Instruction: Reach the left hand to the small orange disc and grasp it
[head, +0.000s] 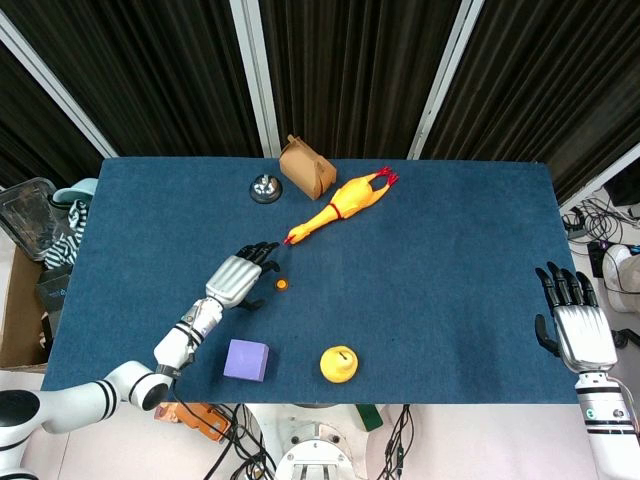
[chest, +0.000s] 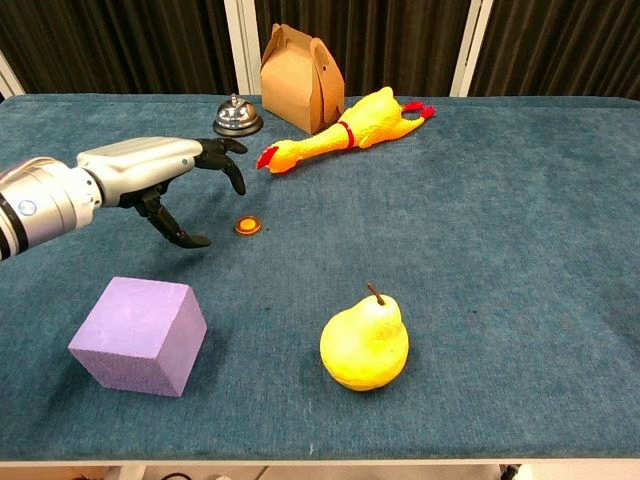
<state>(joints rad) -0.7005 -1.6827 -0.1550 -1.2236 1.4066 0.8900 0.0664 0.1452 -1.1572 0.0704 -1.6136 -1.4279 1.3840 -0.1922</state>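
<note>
The small orange disc (head: 281, 285) (chest: 247, 226) lies flat on the blue table near its middle. My left hand (head: 238, 277) (chest: 165, 172) hovers just left of the disc, open, fingers spread and curved above and beside it, holding nothing. My right hand (head: 578, 322) rests open near the table's right front corner, far from the disc; the chest view does not show it.
A purple cube (head: 247, 360) (chest: 138, 335) and a yellow pear (head: 339, 364) (chest: 365, 341) sit near the front edge. A rubber chicken (head: 338, 206) (chest: 340, 133), a brown paper bag box (head: 307, 167) (chest: 300, 64) and a silver bell (head: 264, 187) (chest: 237, 116) stand at the back.
</note>
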